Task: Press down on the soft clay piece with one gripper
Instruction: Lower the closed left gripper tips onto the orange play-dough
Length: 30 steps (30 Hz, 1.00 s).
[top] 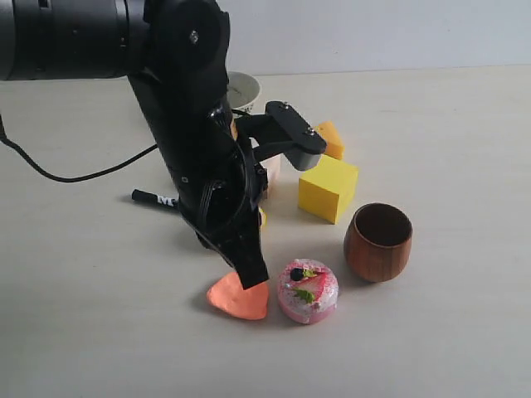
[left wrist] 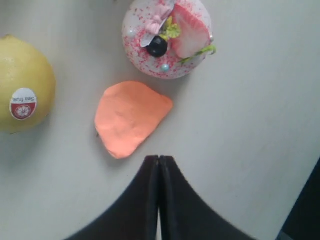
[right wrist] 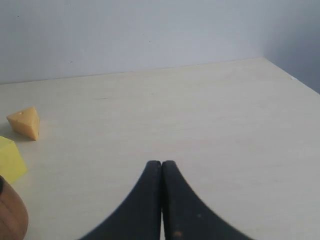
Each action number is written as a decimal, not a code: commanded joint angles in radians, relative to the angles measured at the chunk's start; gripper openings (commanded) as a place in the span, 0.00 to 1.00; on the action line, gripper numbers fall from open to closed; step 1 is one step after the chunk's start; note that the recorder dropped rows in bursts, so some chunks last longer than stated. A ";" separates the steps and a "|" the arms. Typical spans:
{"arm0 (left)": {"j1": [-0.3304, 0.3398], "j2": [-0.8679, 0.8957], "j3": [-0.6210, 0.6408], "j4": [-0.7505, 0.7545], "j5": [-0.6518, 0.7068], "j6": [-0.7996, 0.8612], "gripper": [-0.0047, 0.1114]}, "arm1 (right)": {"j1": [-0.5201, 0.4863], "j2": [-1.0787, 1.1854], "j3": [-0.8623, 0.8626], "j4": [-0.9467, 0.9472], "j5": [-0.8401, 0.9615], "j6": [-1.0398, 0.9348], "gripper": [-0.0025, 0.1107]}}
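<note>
Left gripper (top: 255,280) is pointing down at the clay (top: 236,297), jaws pressed together with nothing between them. The wrist view confirms this: the two black fingers are meeting at the tip (left wrist: 159,159).

Clay is lying flat on the table (top: 99,315), just beside the pink toy cake (top: 308,290), with the lemon (left wrist: 22,90) near on its other side.

In the exterior view the tip is overlapping the clay's edge. In the wrist view the tip is sitting just off the clay (left wrist: 131,117), with a strip of table showing between them. Contact: none.

Clay surface is looking smooth, no clear dent visible.

Progress, as a judgement: the approach is still under way with the jaws shut, and the press itself is not showing as done. What is remaining is getting the tip over the clay's middle, then pushing down into it.

Right gripper (right wrist: 161,164) is sitting with its jaws together too, empty, over bare table well apart from the clay, and is taking no part.
</note>
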<state>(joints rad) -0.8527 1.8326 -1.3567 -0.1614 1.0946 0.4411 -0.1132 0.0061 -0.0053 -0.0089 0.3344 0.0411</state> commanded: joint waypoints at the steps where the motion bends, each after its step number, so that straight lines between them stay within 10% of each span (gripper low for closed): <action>1: 0.005 0.016 -0.006 0.054 -0.005 0.016 0.04 | 0.002 -0.006 0.005 0.002 -0.010 -0.004 0.02; 30: 0.028 0.150 -0.006 0.073 -0.088 0.012 0.04 | 0.002 -0.006 0.005 0.002 -0.008 -0.004 0.02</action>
<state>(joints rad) -0.8441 1.9756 -1.3567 -0.0835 1.0201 0.4522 -0.1132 0.0061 -0.0053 -0.0089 0.3344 0.0411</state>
